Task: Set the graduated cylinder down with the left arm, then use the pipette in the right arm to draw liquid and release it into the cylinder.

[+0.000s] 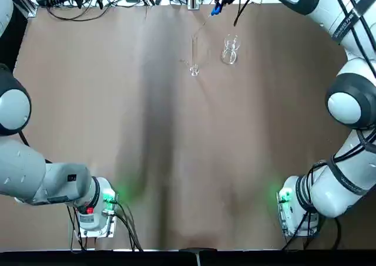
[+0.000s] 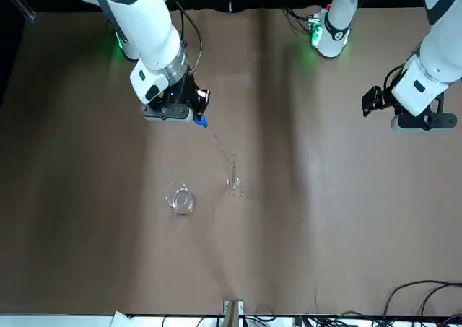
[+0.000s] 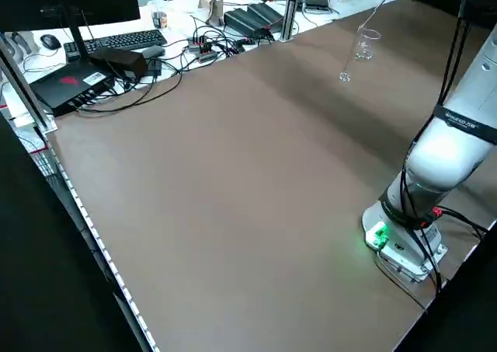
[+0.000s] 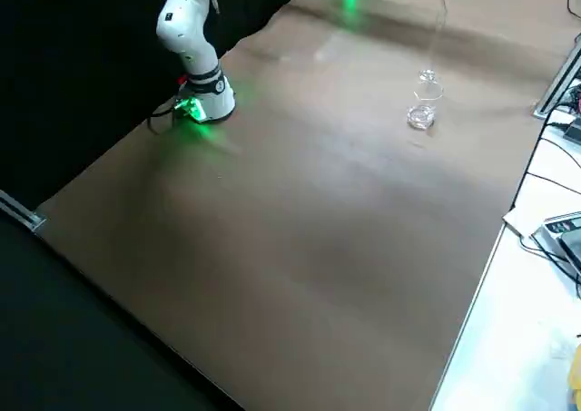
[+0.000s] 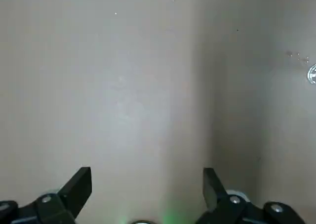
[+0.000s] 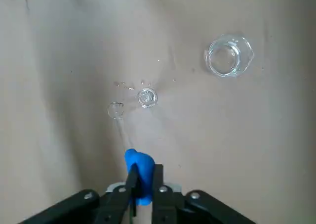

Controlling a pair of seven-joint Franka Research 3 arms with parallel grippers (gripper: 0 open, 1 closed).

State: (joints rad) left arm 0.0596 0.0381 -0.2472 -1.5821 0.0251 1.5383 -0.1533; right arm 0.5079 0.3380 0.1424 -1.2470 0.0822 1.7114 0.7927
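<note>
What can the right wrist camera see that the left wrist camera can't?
Only the right wrist view shows the pipette with its blue bulb pinched in the right pincer, the graduated cylinder seen from above, and the beaker. Only the left wrist view shows the left pincer, open and holding nothing. Both show the brown table.

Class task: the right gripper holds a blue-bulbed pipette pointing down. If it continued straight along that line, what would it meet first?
Probably the tall clear glass graduated cylinder: the right gripper aims the blue-bulbed pipette at its open mouth, not the short clear glass beaker. Depth is uncertain.
</note>
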